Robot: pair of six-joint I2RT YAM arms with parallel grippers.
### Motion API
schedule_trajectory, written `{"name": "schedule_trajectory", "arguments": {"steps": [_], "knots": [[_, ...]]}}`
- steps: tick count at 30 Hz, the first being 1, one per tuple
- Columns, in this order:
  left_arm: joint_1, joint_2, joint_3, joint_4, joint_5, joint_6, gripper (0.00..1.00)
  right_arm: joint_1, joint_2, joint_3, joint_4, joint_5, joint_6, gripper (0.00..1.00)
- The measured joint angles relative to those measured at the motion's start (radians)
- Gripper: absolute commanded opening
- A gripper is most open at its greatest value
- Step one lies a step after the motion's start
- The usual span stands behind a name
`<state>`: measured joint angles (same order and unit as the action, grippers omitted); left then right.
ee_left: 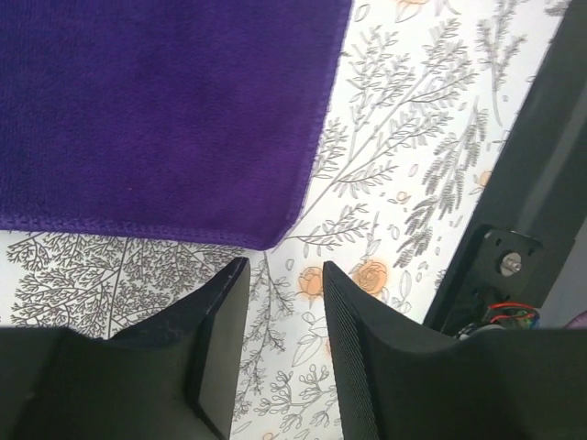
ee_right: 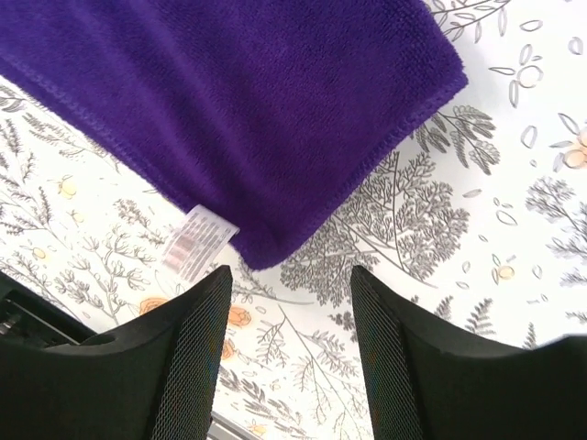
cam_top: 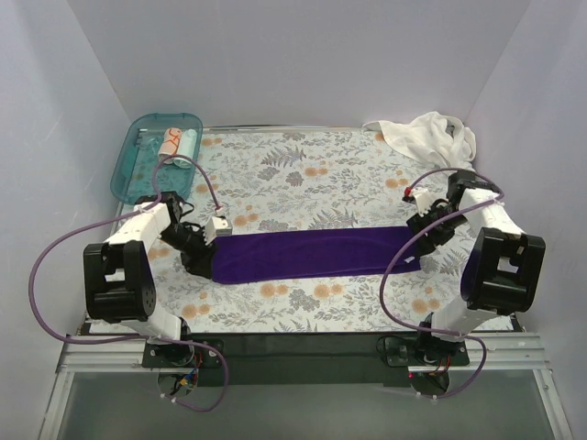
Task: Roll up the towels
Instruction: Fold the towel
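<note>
Well, both pincers stand parted and hold nothing. The left gripper [ee_left: 284,270] has a narrow gap between its fingers, and only patterned sheet shows through it; its tips sit just short of the near corner of the purple towel [cam_top: 312,252], not touching the hem. The right gripper [ee_right: 291,275] is spread wider, its tips just off the opposite corner, near a small white label [ee_right: 194,243] that sticks out from under the cloth.

The purple towel lies flat as a long band across the floral sheet [cam_top: 293,174], between the two arms. A broad stretch of sheet runs from its far edge to the back wall. The white towel [cam_top: 426,136] sits crumpled in the far right corner, well apart. At far left, the teal tray [cam_top: 124,165] holds a white-orange roll [cam_top: 171,142]. From above, the left arm covers the towel's left end, and the rest of the tray's contents are hard to make out.
</note>
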<state>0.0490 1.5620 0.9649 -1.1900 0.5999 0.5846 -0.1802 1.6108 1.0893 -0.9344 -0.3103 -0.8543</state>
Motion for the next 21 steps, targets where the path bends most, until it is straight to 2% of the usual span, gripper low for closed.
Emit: {"name": "schedule_trajectory", "arguments": {"steps": [4,7,10,14,19,21], "knots": [[0.000,-0.030,0.028,-0.043,0.028,0.016,0.37,-0.003,-0.052,0.027,-0.024,-0.016,-0.009,0.42],[0.000,-0.032,0.067,-0.027,0.053,-0.014,0.36,-0.003,-0.043,0.084,-0.035,-0.046,0.003,0.27],[-0.003,-0.032,0.078,0.037,0.074,-0.081,0.35,-0.003,0.006,0.131,-0.037,-0.072,0.028,0.23],[-0.016,-0.026,0.074,0.128,0.075,-0.168,0.34,0.008,0.084,0.127,-0.033,-0.086,0.048,0.22],[-0.040,0.005,0.031,0.208,0.074,-0.232,0.33,0.037,0.099,0.009,-0.014,-0.051,0.040,0.20],[-0.055,0.016,0.001,0.227,0.069,-0.245,0.33,0.044,0.099,-0.039,-0.004,-0.017,0.032,0.25]]}}
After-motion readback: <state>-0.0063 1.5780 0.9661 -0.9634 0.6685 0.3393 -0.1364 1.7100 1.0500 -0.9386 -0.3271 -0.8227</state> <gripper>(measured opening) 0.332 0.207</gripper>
